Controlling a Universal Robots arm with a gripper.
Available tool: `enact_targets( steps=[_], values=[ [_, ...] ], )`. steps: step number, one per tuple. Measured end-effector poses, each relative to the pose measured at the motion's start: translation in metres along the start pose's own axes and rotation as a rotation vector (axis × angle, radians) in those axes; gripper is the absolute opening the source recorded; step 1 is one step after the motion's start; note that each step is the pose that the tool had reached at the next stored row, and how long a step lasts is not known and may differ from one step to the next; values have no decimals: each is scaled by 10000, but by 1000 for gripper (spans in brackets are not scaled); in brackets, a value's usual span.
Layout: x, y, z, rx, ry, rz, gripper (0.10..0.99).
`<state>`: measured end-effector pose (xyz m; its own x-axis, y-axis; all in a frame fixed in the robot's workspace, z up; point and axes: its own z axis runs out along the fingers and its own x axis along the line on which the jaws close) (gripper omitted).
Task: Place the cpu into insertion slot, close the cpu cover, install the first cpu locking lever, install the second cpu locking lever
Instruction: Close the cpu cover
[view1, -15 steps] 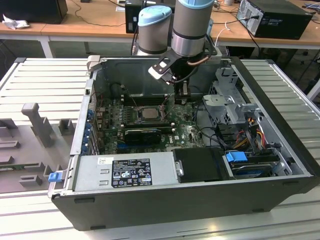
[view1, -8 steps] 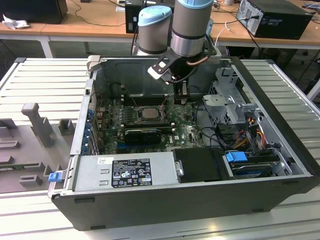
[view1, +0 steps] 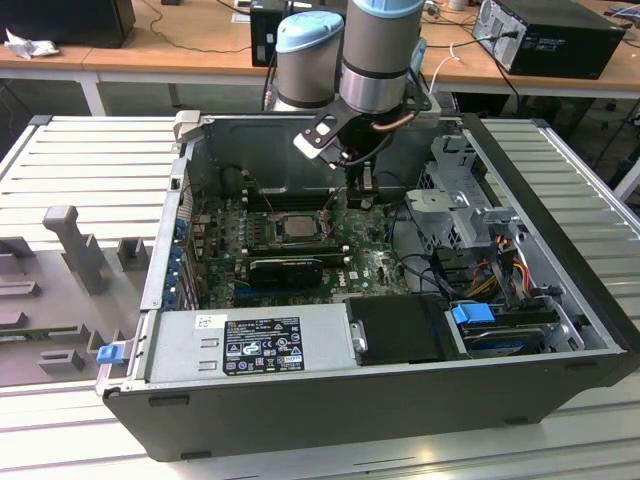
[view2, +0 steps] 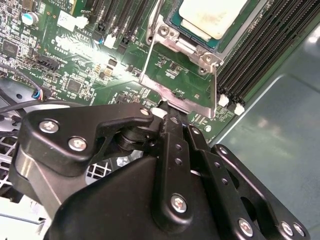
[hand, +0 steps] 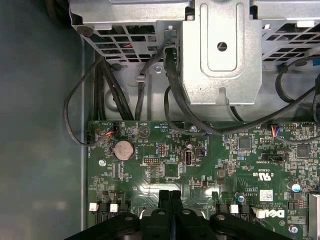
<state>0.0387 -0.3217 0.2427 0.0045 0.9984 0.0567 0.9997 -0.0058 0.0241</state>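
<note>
Cpu: cpu (view2: 212, 15) lies flat in the slot (view2: 175, 25), silver top up; in the exterior view it sits mid-board, towards that view's left of the arm
Cover: cover (view2: 192, 104) stands raised on its hinge at the slot's edge, not down over the cpu; green board (hand: 200, 165) shows through its window
Gripper: gripper (view2: 167, 116) has its fingers pressed together, tips right at the cover's free edge; whether a lip is nipped between them cannot be told; in the first wrist view the fingers (hand: 165, 200) meet with no gap
Lever: a thin metal rod (view2: 155, 20) runs beside the slot; with the cover up, it looks unlatched
Done: first step, by the look of it; cpu seated
In hand: nothing
Left: cover closed; both levers locked
</note>
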Motion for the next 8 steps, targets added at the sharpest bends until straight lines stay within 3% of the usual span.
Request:
enact_targets(
  steps=[8],
  values=[
    [0,-32,-1,1,1,0,106]
  ],
)
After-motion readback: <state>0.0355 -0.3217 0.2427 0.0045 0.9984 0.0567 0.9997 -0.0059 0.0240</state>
